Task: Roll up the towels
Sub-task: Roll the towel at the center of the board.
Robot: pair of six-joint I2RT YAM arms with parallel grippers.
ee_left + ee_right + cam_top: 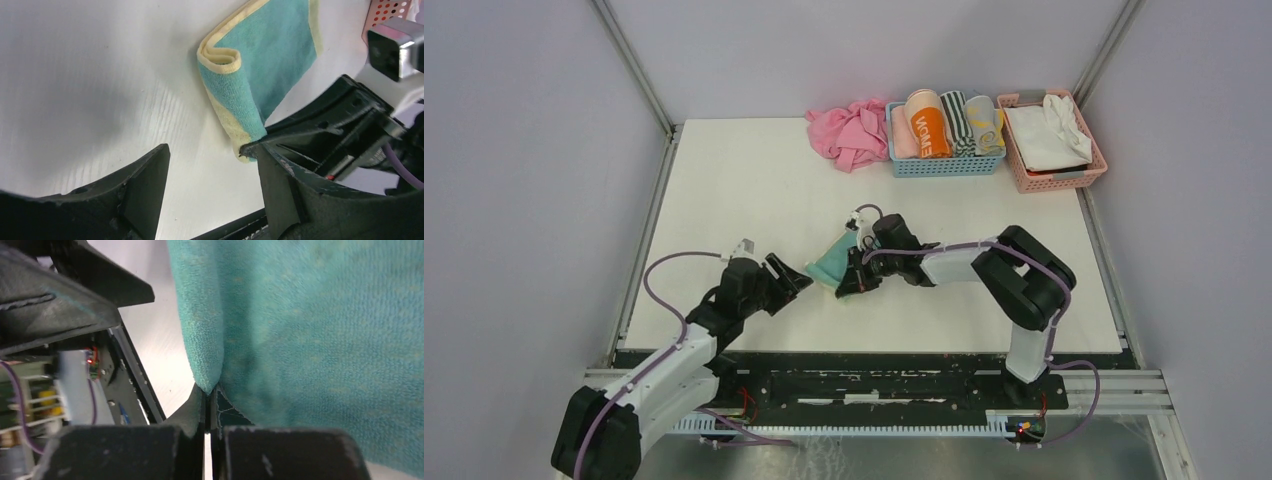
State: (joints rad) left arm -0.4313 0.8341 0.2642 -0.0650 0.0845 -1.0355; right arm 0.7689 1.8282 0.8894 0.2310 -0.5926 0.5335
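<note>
The teal towel with the pale yellow border lies partly folded on the white table, its near end lifted. In the left wrist view the towel (265, 55) shows a folded, curled edge. My right gripper (856, 282) is shut on the towel's near edge; in the right wrist view the teal cloth (310, 325) fills the frame and my right gripper (210, 392) pinches its fold. My left gripper (791, 279) is open and empty just left of the towel, and in its own view my left gripper (212, 170) has one finger close to the towel's corner. A grey towel with yellow marks (985, 126) stands rolled in the blue basket.
A plain pink cloth (849, 133) lies crumpled at the back. The blue basket (944, 166) holds several rolled towels. A pink basket (1064, 178) with white cloths stands at the back right. Enclosure walls and rails flank the table.
</note>
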